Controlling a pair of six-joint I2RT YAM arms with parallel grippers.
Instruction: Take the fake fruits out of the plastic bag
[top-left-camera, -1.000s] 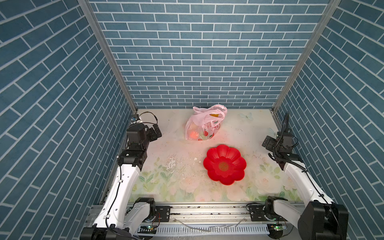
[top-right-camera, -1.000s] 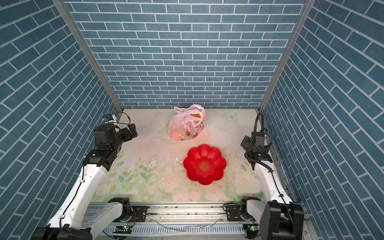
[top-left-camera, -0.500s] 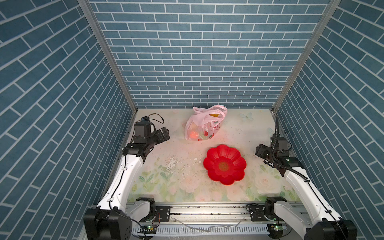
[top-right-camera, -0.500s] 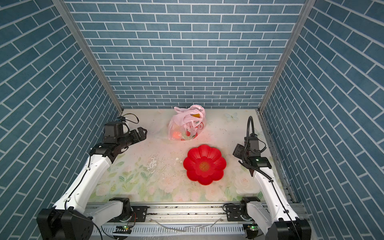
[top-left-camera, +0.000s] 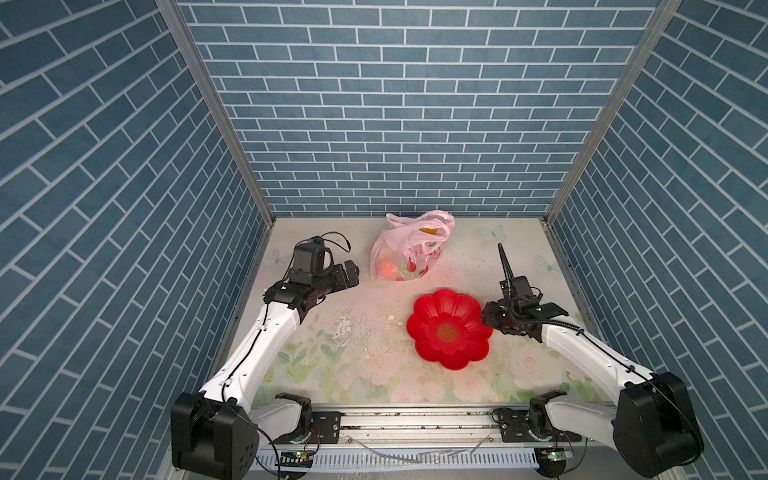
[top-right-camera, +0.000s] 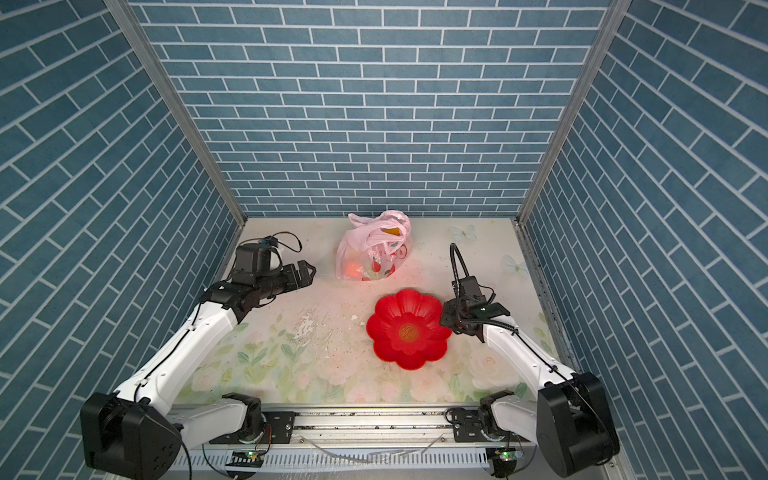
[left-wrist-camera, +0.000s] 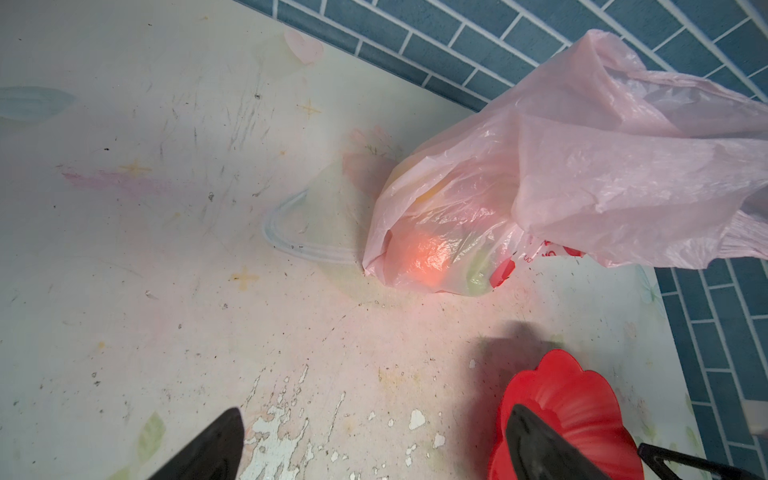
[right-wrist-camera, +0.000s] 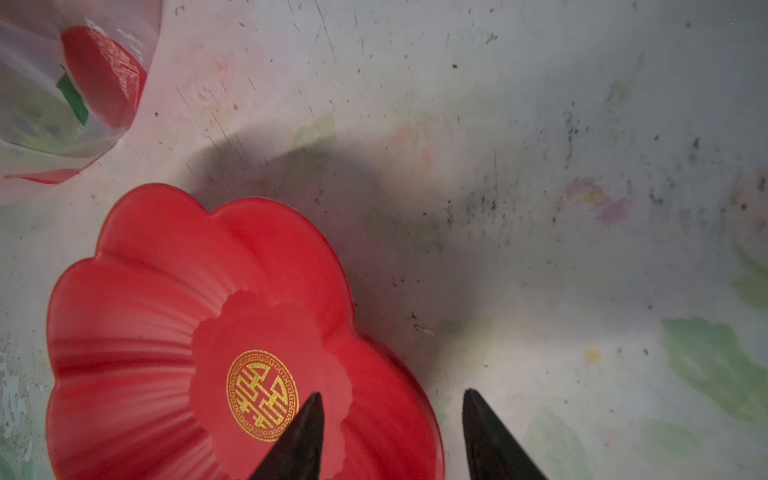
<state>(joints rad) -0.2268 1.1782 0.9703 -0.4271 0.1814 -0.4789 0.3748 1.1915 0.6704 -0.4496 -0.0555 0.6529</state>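
Tabletop (top-left-camera: 332, 365) bears plastic bag (top-left-camera: 409, 249) near left pincer (top-left-camera: 352, 274).

We see white shells on the left arm (top-left-camera: 257, 349) and right arm (top-left-camera: 590, 353), with black joint housings and thin black cables clipped alongside. A ribbed black hose (top-left-camera: 505, 266) tops the right wrist. The left pincer (left-wrist-camera: 374, 409) and right pincer (right-wrist-camera: 390, 392) have black fingers (right-wrist-camera: 303, 440) tapering to points.
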